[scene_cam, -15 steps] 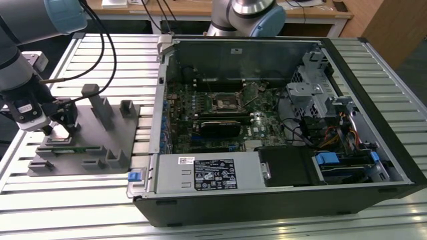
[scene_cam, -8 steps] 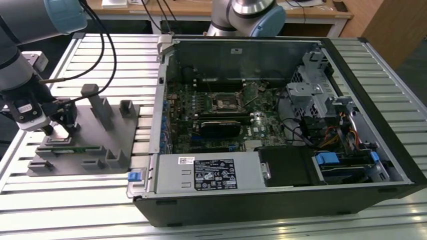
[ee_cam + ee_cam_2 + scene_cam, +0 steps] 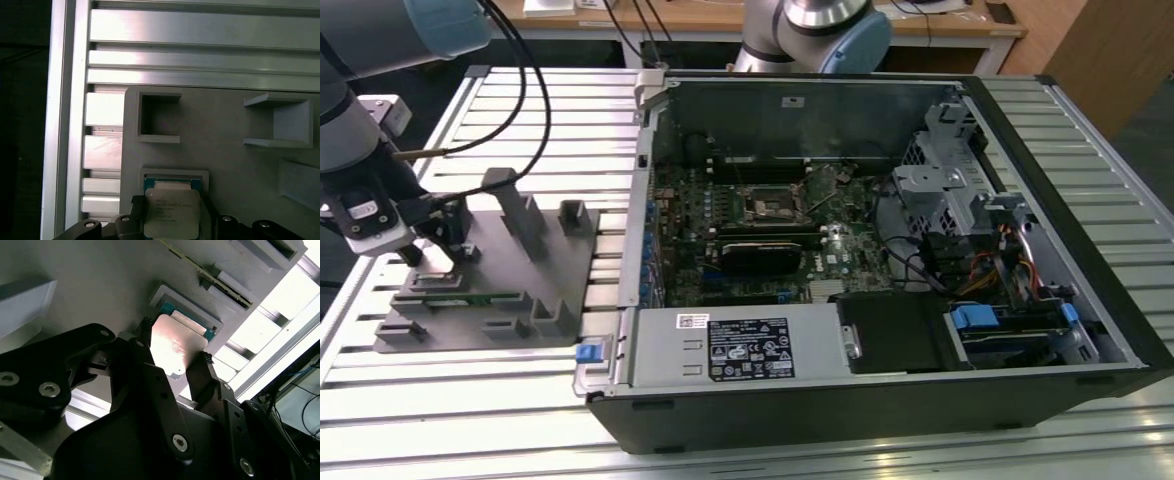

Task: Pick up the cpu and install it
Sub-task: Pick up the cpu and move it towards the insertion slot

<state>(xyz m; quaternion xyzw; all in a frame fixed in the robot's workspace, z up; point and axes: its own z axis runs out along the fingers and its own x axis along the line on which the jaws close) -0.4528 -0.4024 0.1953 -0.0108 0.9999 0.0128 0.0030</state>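
So on the exterior view's left, the gripper hung low over the grey fixture, which sat near that edge of the slatted table. In both wrist views we could see the cpu right between the fingers, silvery top facing up at the cameras. It looked to us like the fingers were closed onto two opposite edges of it, so grasping it rather than just hovering. It's pretty much square, so there was no real long axis to worry about.

In the first wrist view the chip sat a bit off from its shallow pocket, which is close to the fixture's edge next to the table slats. We guessed it was just clear of the pocket, not seated in it.

Further to the exterior view's right was the open computer case, with the black socket on the board inside. So the target lay well apart from the gripper, off to that side and past the case's near wall.
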